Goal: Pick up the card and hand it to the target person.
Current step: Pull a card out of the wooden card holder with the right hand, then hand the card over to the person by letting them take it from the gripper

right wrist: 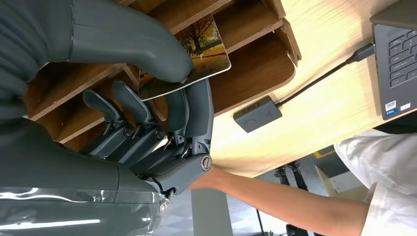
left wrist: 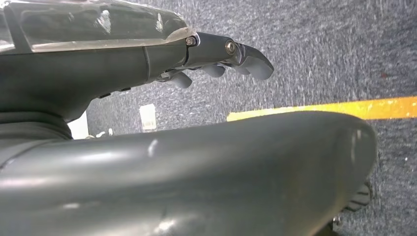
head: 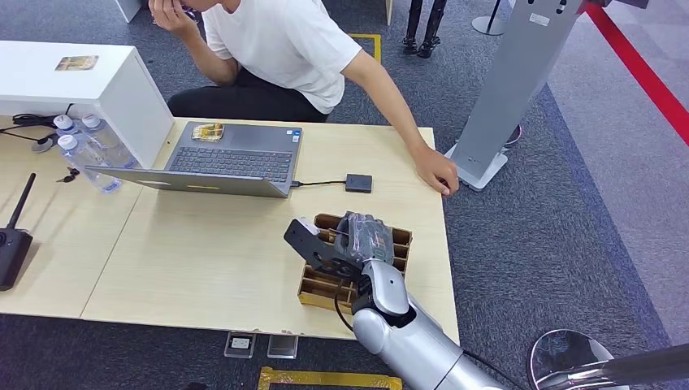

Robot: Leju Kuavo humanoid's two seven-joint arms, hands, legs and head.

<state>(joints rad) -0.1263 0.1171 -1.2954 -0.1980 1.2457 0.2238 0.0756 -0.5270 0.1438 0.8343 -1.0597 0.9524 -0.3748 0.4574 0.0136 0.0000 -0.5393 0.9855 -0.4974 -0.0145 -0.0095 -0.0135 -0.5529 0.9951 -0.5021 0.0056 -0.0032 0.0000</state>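
On the far left of the head view we see a black radio (head: 14,240) lying on the table (head: 203,260), with water bottles (head: 81,146) behind it beside a white box (head: 89,81). Next comes an open laptop (head: 231,158), its cable running to a small dark adapter (head: 358,183). A person in a white shirt (head: 284,41) sits behind the table, one hand (head: 436,172) resting at the table's far right edge.

Near the front edge stands a brown slotted card holder (head: 400,244), and our right hand (head: 357,244) is over it. In the right wrist view this hand (right wrist: 167,98) pinches the card (right wrist: 206,54), printed with an autumn tree picture, between thumb (right wrist: 133,44) and fingers (right wrist: 196,113); the card sits just above the holder's wooden dividers (right wrist: 255,29).

Our left hand (left wrist: 216,54) hangs over grey carpet (left wrist: 319,49) with a yellow floor line (left wrist: 319,109); its fingers (left wrist: 251,59) are loosely curled and hold nothing.
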